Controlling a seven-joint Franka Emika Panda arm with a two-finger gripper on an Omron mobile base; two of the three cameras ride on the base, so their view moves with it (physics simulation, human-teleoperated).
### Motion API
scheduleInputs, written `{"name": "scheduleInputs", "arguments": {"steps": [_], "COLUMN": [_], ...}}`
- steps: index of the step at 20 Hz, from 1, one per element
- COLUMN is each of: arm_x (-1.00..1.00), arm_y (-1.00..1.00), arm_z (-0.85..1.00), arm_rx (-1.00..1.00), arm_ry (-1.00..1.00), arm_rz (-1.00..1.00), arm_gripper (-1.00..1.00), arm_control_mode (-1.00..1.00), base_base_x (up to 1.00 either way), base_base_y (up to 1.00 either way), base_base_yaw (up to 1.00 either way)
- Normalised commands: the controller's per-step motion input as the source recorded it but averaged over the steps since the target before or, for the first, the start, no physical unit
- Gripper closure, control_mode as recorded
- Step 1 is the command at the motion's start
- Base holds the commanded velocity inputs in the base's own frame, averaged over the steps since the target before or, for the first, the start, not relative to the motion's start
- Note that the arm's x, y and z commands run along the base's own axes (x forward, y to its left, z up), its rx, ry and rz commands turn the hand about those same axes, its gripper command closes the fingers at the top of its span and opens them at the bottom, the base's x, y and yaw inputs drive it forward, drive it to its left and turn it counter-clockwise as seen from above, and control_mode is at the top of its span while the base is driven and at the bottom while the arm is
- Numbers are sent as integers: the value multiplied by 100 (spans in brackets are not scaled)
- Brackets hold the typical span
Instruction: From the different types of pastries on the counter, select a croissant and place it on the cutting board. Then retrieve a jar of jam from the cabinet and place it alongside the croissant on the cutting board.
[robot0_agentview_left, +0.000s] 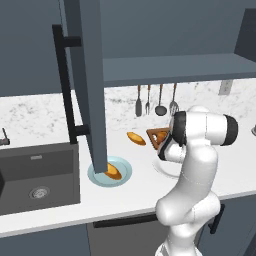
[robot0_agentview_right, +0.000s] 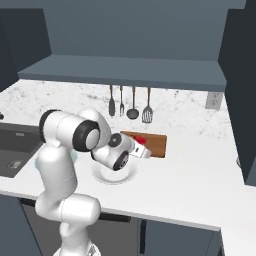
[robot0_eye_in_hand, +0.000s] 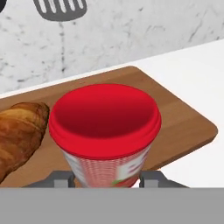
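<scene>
The open cabinet door (robot0_agentview_left: 92, 85) hid part of the pastry (robot0_agentview_left: 113, 171) on the plate (robot0_agentview_left: 124, 175). The croissant (robot0_eye_in_hand: 19, 131) was cut off at nine o'clock; the jar's (robot0_eye_in_hand: 105, 131) base was hidden.

No word, number or brand can be read in any view. The one thing that carries a label is the squat jar with the red lid and red-checked pale body (robot0_eye_in_hand: 105, 131), low at the centre of the hand view — its pale label patch shows red blotches and a speck of green at the lower edge, but no letters can be made out. In the right base view the jar (robot0_agentview_right: 140, 142) is too small to tell.
</scene>
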Motion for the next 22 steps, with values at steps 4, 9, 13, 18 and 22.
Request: {"name": "scheduleInputs", "arguments": {"steps": [4, 9, 13, 18, 22], "arm_x": [72, 69, 38, -15, -32], "arm_y": [-15, -19, -24, -16, -8], "arm_z": [-33, -52, -58, -60, -67], "arm_rx": [0, 0, 0, 0, 0], "arm_ry": [0, 0, 0, 0, 0], "arm_rz": [0, 0, 0, 0, 0], "arm_gripper": [100, 100, 100, 100, 100], "arm_control_mode": [-100, -100, -100, -100, -100], "base_base_x": [0, 0, 0, 0, 0], "base_base_y": [0, 0, 0, 0, 0], "base_base_yaw": [0, 0, 0, 0, 0]}}
